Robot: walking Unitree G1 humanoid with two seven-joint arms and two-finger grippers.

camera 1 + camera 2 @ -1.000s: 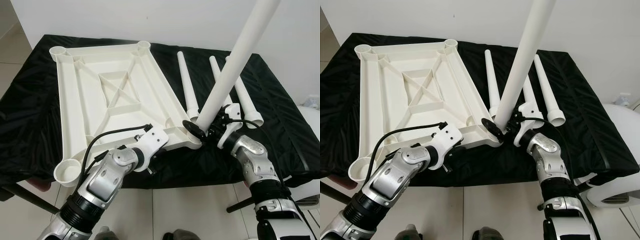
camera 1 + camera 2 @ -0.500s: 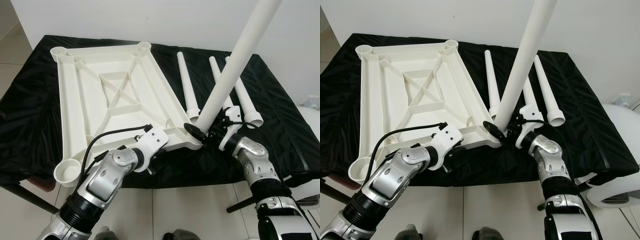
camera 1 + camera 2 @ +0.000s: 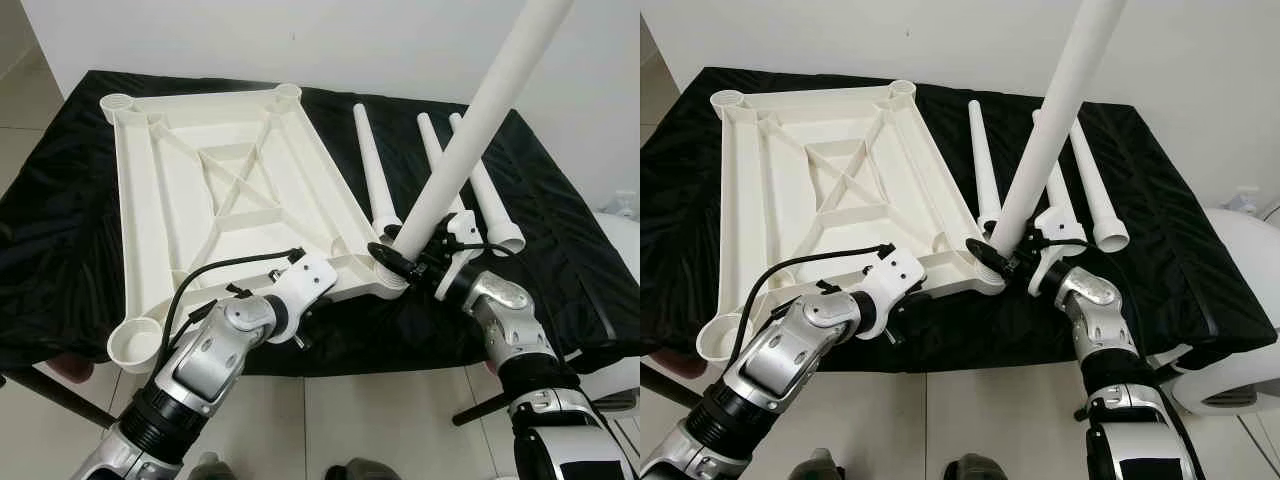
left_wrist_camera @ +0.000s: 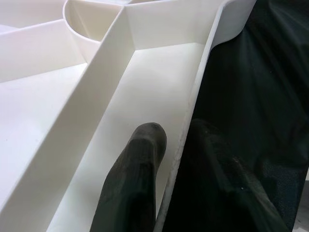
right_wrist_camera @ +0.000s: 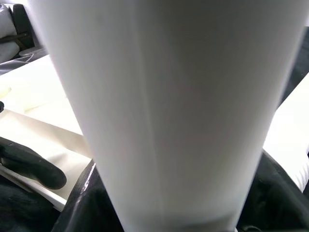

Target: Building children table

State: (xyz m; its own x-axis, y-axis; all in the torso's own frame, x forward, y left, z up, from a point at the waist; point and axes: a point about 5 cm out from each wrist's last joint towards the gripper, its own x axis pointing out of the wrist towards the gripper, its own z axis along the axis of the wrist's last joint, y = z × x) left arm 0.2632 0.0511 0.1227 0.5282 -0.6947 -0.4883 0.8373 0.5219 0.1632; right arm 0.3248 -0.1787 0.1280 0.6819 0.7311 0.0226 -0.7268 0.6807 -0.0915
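Right claw (image 3: 405, 262) clamps leg (image 3: 470, 140); left claw (image 4: 178, 159) pinches tabletop rim (image 4: 193, 111).

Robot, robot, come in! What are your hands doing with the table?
Left gripper pinching tabletop rim, one finger each side. Right gripper shut on white leg, tilted at near corner socket. Three spare legs on black cloth.

head stereo pair: both eyes look forward and down from above the near edge of the black-draped table (image 3: 70, 230), sharing the whole white tabletop frame (image 3: 215, 190), the loose legs and both arms; the right eye sits slightly further right. left wrist camera: very close, looking along the left gripper (image 4: 178, 154) at the frame's near rim. right wrist camera: pressed up against the raised leg (image 5: 159, 106), frame rim showing behind.
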